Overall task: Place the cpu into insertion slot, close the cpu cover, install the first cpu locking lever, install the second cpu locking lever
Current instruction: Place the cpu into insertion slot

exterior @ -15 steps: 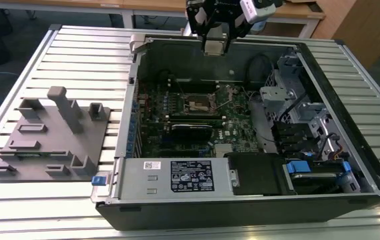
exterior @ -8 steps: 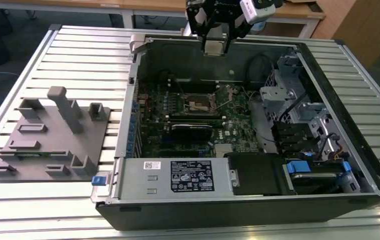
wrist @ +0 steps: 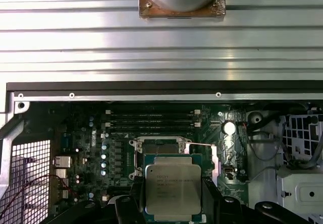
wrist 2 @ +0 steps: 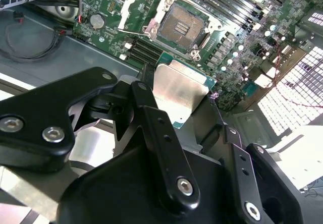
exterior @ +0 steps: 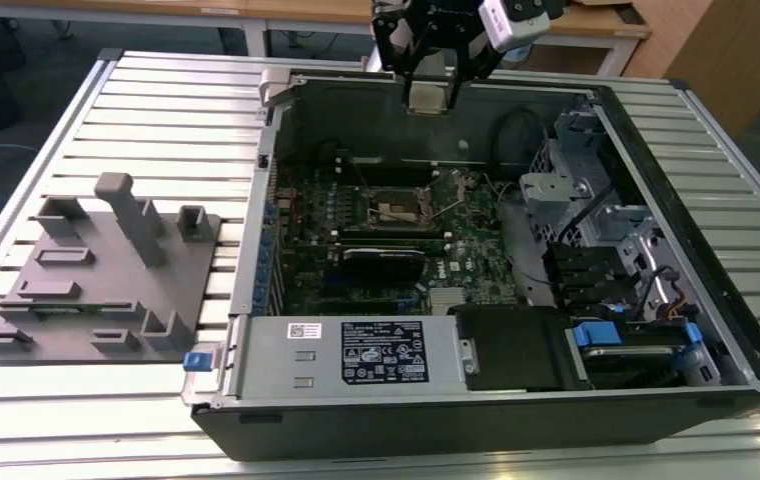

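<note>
Gripping the cpu (wrist: 173, 191) by two opposite edges, the pincer (exterior: 430, 97) is closed on it with the lid up, probably to keep it level for seating. The chip hangs in front of the far wall of the case (exterior: 487, 420), well above the insertion slot (wrist 2: 182, 27), which is open and bare. Pad contact hidden by finger links. Levers visible.

From my console, the flat square silver-grey cpu (wrist: 173, 191) shows a dull smooth metal top. The black gripper (wrist 2: 180, 91) looks matt, its screw heads (wrist 2: 184, 185) shiny. The square insertion slot (wrist 2: 181, 28) has a bright metal rim on the green motherboard (wrist 2: 108, 4). The ribbed silver table (exterior: 167, 110) gleams like bare aluminium; the grey moulded fixture (exterior: 87, 290) looks matt plastic.
</note>
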### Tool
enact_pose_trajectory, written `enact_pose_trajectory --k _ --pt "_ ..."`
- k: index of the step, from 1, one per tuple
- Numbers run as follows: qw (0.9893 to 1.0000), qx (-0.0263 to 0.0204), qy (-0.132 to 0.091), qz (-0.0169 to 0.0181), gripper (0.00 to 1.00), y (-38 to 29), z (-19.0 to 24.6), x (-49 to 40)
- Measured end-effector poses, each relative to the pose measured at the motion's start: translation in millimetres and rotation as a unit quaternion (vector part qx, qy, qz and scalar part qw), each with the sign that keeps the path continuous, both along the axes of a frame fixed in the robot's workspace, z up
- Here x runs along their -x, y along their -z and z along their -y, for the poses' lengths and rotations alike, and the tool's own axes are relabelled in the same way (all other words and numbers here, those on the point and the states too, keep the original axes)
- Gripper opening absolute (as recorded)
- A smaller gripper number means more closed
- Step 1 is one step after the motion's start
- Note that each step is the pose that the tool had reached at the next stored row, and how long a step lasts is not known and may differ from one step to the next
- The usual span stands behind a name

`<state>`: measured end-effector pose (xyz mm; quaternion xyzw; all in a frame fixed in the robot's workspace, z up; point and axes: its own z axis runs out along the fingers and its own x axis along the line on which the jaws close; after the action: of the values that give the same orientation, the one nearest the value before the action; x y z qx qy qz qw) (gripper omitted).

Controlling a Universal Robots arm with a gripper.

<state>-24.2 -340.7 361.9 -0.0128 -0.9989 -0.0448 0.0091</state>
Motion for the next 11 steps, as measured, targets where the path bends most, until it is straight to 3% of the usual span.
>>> enact_pose_trajectory --k 11 --pt "1.0 0.0 0.0 0.0 0.54 2.4 0.0 0.0"
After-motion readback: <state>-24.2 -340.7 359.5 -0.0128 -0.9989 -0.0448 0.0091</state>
